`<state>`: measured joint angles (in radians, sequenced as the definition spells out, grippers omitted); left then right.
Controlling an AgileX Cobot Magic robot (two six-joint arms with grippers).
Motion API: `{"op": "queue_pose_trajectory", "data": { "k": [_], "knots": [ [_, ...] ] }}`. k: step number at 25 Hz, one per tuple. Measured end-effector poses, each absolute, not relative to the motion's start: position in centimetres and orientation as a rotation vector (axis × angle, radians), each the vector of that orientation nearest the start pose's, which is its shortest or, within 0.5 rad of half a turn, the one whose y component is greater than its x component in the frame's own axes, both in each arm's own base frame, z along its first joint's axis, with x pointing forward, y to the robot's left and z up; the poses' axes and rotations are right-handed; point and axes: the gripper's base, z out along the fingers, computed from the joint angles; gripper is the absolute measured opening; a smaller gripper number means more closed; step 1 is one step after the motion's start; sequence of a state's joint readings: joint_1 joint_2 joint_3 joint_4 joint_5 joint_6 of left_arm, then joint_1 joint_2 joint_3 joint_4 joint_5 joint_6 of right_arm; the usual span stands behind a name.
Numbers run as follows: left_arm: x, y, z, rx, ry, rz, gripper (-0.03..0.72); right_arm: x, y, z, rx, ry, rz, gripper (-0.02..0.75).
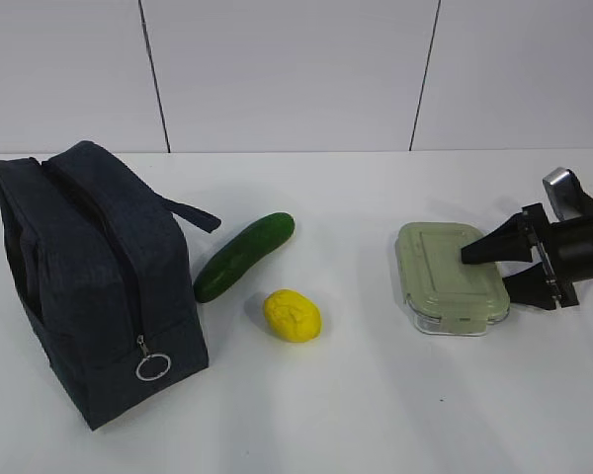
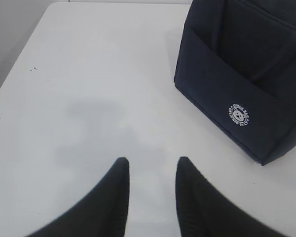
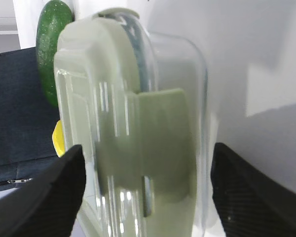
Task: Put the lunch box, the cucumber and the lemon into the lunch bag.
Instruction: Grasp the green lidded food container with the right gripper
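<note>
Exterior view: cucumber (image 1: pixel 244 256) diagonal, near-left to far-right

A lab-like test bench was suggested — a bare white table (image 1: pixel 376 415) was set against a wall of plain white panels (image 1: pixel 287 69) across the top of the frame, and a black robot arm (image 1: pixel 583 247) was seen at the right edge.

White table (image 1: pixel 376 415): lunch bag (image 1: pixel 89 286), cucumber (image 1: pixel 243 256), lemon (image 1: pixel 292 315), lunch box (image 1: pixel 445 281) resting on it
</note>
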<state>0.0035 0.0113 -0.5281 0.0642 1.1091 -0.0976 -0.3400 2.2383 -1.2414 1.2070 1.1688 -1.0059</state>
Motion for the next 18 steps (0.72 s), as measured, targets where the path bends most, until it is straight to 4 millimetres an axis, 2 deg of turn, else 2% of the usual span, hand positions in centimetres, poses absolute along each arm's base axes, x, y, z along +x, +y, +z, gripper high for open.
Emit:
{"op": "queue_pose_trajectory", "data": {
  "k": [18],
  "knots": [
    [-0.86,0.52,28.13,-0.110,2.071,0.020,0.239,37.99,-5.13,9.04,0.225,2.536,1.413,0.594]
  ]
}}
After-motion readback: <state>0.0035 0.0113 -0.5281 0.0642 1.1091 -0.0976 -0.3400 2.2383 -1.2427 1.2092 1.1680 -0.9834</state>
